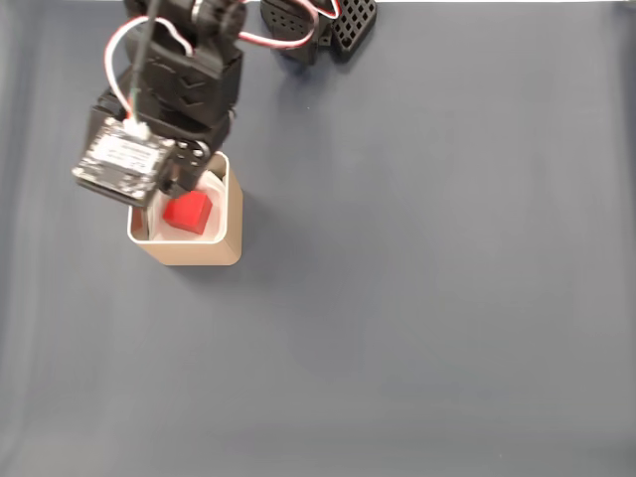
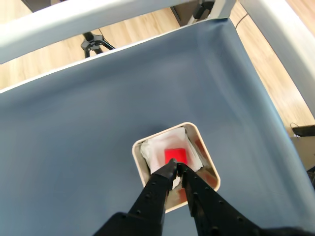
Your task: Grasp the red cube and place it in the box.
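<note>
The red cube (image 2: 175, 155) is small, bright and matte, and it lies inside the box (image 2: 204, 151) on crumpled white paper lining (image 2: 153, 152), just below the middle of the wrist view. In the fixed view it sits at upper left, one corner tipped up. The tan box has rounded corners and a pale rim. My gripper (image 2: 176, 168) hovers above the cube, fingertips nearly together, holding nothing. The blue-grey surface (image 1: 427, 298) spreads around.

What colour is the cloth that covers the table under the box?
The cloth is a plain slate blue-grey, seen best in the fixed view.
</note>
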Robot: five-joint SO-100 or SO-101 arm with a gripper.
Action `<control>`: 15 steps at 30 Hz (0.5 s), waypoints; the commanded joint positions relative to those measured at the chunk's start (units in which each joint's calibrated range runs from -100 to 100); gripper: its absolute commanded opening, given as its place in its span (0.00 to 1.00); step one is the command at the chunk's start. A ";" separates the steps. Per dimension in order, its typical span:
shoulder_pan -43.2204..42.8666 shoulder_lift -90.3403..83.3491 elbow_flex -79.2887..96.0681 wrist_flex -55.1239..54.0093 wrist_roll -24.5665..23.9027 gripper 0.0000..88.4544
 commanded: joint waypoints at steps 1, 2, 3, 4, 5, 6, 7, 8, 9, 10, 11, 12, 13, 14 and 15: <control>-3.28 -2.86 -3.63 0.61 -1.27 0.00; -4.35 -3.12 -4.08 1.10 -1.51 0.00; -5.34 -3.29 -4.36 1.35 -1.76 0.00; -6.48 -3.55 -4.36 1.35 -1.95 0.00; -7.54 -3.81 -4.45 1.35 -2.10 0.00; -8.61 -4.07 -4.45 1.35 -2.34 0.00; -9.82 -4.33 -4.27 1.35 -2.54 0.00; -10.95 -4.67 -4.17 1.35 -2.69 0.00; -12.09 -4.93 -3.99 1.35 -2.88 0.00; -13.22 -5.28 -3.81 1.35 -3.08 0.00; -14.36 -5.71 -3.44 1.35 -3.17 0.00; -15.43 -6.15 -2.90 1.35 -3.32 0.00; -16.42 -6.66 -2.17 1.35 -3.42 0.00; -17.34 -7.36 -1.26 1.10 -3.61 0.00; -18.26 -8.05 -0.07 0.86 -3.66 0.00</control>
